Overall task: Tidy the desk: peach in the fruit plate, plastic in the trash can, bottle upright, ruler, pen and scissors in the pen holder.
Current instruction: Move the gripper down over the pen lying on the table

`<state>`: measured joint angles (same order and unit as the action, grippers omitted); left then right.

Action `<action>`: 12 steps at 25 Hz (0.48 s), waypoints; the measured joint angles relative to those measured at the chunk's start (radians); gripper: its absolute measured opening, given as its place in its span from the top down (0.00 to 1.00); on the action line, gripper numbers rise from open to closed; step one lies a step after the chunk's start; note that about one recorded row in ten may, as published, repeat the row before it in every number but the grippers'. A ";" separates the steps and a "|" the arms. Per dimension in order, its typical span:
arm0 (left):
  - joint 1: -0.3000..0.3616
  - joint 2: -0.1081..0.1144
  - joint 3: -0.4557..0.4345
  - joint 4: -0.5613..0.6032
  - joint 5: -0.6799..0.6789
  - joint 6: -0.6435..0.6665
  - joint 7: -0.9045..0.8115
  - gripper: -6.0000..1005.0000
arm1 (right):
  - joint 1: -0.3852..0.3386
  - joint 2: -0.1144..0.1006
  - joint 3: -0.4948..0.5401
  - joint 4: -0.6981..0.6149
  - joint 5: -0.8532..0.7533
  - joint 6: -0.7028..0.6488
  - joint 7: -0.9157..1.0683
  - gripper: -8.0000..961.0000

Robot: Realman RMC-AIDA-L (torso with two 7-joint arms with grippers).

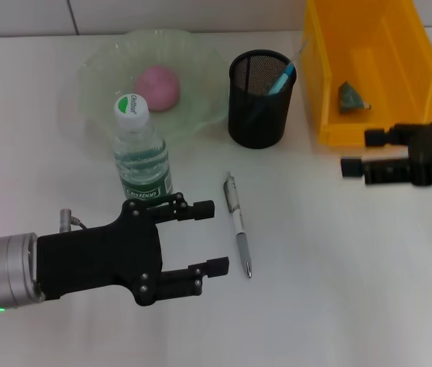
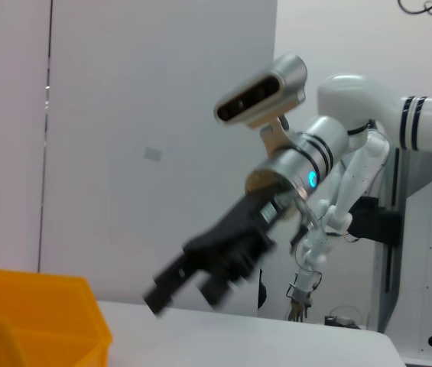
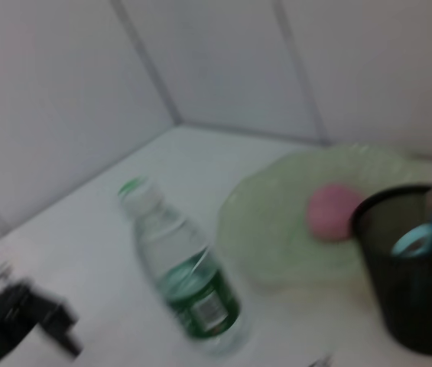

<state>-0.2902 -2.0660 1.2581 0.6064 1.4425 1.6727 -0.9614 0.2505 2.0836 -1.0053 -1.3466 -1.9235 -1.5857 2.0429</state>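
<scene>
The silver pen (image 1: 238, 225) lies on the white desk, just in front of my open left gripper (image 1: 216, 236), which holds nothing. The bottle (image 1: 141, 149) stands upright beside that gripper, with its white cap on; the right wrist view also shows the bottle (image 3: 193, 283). The pink peach (image 1: 158, 86) rests in the green fruit plate (image 1: 200, 61). Blue-handled scissors (image 1: 284, 76) and a clear strip, probably the ruler (image 1: 300, 53), stand in the black mesh pen holder (image 1: 260, 115). Crumpled plastic (image 1: 351, 97) lies in the yellow trash can (image 1: 330, 76). My right gripper (image 1: 362, 152) hovers open and empty by the can's front.
The yellow bin stands at the back right, close to the pen holder. Plate, bottle and holder crowd the back middle. The right arm's gripper (image 2: 181, 279) shows far off in the left wrist view, to the right of the bin (image 2: 32, 313).
</scene>
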 joint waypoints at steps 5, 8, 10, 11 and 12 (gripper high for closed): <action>-0.009 -0.003 0.001 0.015 0.001 0.009 -0.007 0.31 | -0.057 0.005 0.068 0.090 0.033 -0.069 -0.252 0.12; -0.058 -0.007 0.005 0.017 0.000 -0.013 -0.109 0.31 | -0.093 0.001 0.131 0.174 0.063 -0.117 -0.383 0.12; -0.067 -0.008 0.009 0.021 0.000 -0.025 -0.144 0.30 | -0.110 0.001 0.172 0.206 0.065 -0.145 -0.468 0.12; -0.092 -0.010 0.060 0.063 -0.001 -0.086 -0.263 0.30 | -0.118 0.001 0.187 0.220 0.065 -0.158 -0.510 0.12; -0.097 -0.011 0.113 0.113 -0.002 -0.139 -0.340 0.30 | -0.128 0.001 0.198 0.245 0.061 -0.168 -0.578 0.12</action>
<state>-0.3875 -2.0768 1.3707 0.7199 1.4403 1.5332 -1.3015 0.1223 2.0843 -0.8071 -1.1017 -1.8629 -1.7538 1.4653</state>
